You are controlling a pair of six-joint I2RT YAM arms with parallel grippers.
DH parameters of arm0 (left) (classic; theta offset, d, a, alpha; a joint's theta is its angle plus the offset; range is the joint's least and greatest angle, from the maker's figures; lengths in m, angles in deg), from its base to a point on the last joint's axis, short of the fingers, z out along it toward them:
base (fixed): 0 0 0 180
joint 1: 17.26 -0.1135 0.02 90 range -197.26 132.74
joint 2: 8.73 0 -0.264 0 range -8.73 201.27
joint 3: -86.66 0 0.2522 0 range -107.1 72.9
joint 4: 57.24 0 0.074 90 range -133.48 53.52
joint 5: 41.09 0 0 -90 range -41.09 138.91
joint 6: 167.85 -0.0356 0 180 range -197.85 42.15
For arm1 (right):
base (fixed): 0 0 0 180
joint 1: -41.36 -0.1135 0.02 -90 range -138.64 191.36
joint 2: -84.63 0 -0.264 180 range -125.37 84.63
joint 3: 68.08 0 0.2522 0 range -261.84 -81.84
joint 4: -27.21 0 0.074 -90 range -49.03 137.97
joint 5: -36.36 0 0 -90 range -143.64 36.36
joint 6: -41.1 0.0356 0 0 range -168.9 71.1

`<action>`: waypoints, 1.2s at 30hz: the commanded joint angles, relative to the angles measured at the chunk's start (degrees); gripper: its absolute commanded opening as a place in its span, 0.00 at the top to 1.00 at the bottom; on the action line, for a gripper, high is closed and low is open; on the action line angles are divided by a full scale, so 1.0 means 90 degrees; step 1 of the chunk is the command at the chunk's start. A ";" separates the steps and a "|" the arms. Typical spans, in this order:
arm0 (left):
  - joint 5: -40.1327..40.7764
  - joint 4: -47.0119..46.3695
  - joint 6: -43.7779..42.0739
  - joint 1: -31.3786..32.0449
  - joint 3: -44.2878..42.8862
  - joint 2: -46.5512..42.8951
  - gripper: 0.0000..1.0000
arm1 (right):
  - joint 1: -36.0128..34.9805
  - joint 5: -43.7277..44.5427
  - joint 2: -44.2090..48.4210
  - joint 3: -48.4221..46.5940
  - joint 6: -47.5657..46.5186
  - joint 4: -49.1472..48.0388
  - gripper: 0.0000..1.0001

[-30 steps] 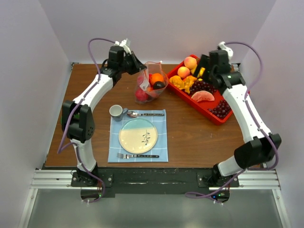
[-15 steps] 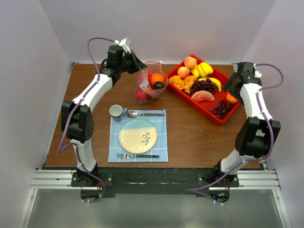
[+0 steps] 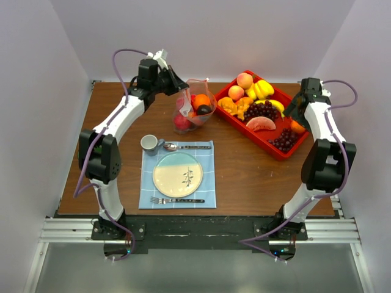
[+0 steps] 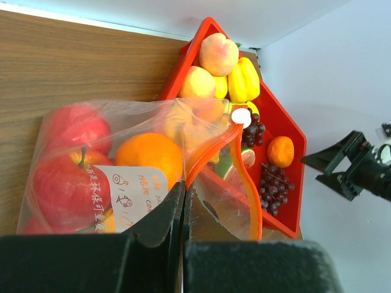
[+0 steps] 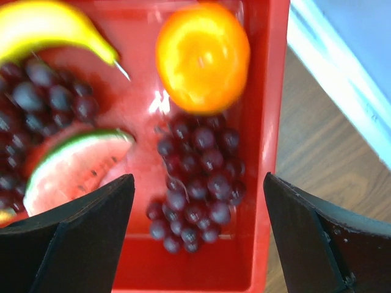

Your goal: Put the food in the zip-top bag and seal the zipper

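The clear zip-top bag stands at the back middle of the table with red apples and an orange inside. Its orange-red zipper gapes open. My left gripper is shut on the bag's mouth edge and holds it up. The rest of the food lies in the red tray: peaches, yellow pieces, watermelon, grapes and an orange. My right gripper is open and empty just above a grape bunch, beside an orange.
A blue placemat near the front holds a plate, a fork and a spoon. A small cup stands at its back left corner. Walls close in the table on the left, back and right.
My right arm has swung from the tray's back edge to its right side and now hangs over the grapes. The left gripper and the bag have not moved.
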 commanded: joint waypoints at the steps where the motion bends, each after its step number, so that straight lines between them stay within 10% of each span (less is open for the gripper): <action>1: -0.0104 -0.0302 0.0001 -0.0069 0.0076 -0.0308 1.00 | 0.0022 0.0517 -0.0367 -0.0940 -0.0096 0.0073 0.10; 18: -0.0114 -0.0351 0.0020 -0.0069 0.0096 -0.0308 1.00 | 0.0227 0.0762 -0.2321 -0.2632 0.0324 0.0728 0.08; 36: -0.0153 -0.0351 0.0050 -0.0069 0.0105 -0.0288 1.00 | 0.0227 0.0616 -0.2760 -0.2212 0.0324 0.0553 0.06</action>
